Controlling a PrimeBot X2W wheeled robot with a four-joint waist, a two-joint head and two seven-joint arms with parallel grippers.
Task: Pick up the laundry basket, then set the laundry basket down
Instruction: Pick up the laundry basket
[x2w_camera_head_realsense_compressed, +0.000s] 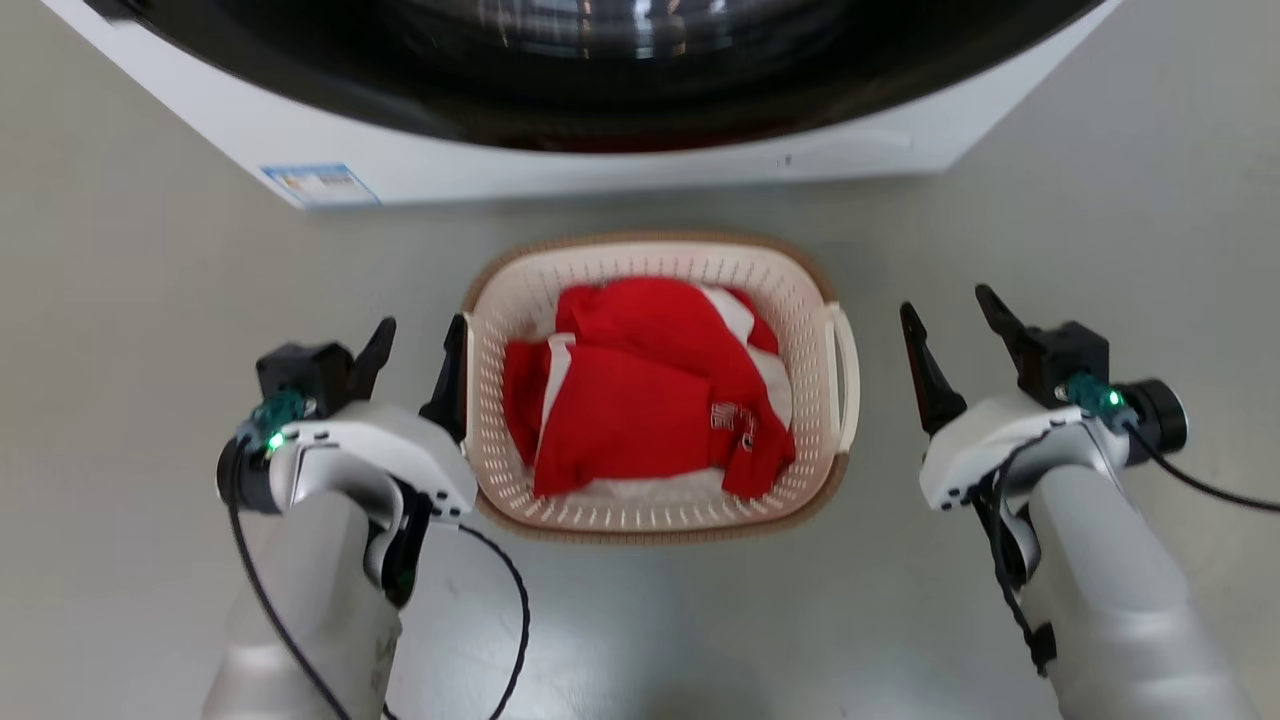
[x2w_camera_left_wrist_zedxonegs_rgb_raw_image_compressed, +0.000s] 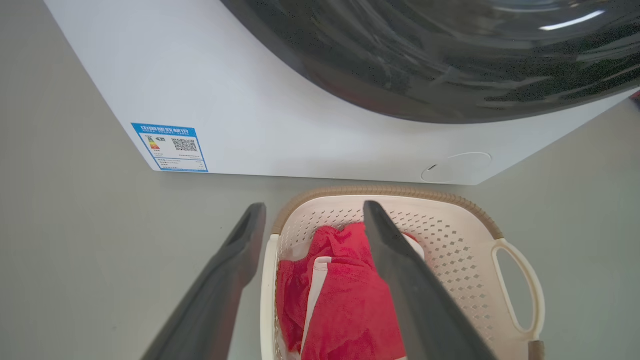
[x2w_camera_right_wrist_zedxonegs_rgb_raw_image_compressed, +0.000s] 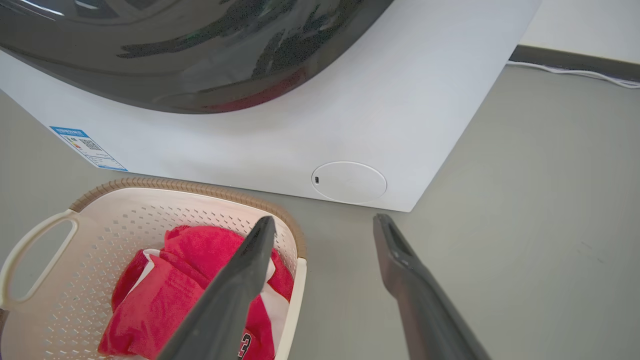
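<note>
- Laundry basket (x2w_camera_head_realsense_compressed: 650, 528) on floor (x2w_camera_head_realsense_compressed: 150, 300) before washing machine (x2w_camera_head_realsense_compressed: 600, 172); red garment (x2w_camera_head_realsense_compressed: 640, 400) inside.
- Left gripper (x2w_camera_head_realsense_compressed: 421, 323): jaws spread, at basket's left edge.
- Right gripper (x2w_camera_head_realsense_compressed: 943, 300): jaws spread, clear of basket.

1. Left gripper (x2w_camera_head_realsense_compressed: 422, 328): jaws spread wide, nothing between them. Its dark fingers (x2w_camera_head_realsense_compressed: 450, 370) point toward the far side.
2. Right gripper (x2w_camera_head_realsense_compressed: 945, 305): jaws equally wide, nothing held. Its fingers (x2w_camera_head_realsense_compressed: 925, 375) point far, leaning slightly left.
3. Left forearm (x2w_camera_head_realsense_compressed: 300, 600): pale, rising from the near left. A green lamp (x2w_camera_head_realsense_compressed: 272, 440) is lit at the wrist, and a black cable (x2w_camera_head_realsense_compressed: 515, 600) loops beside it.
4. Right forearm (x2w_camera_head_realsense_compressed: 1110, 590): pale, rising from the near right. A green lamp is lit at its wrist too, and a black cable trails off right.
5. The two grippers sit about level in depth, well apart.
6. In both wrist views the finger pairs stand clearly parted.
</note>
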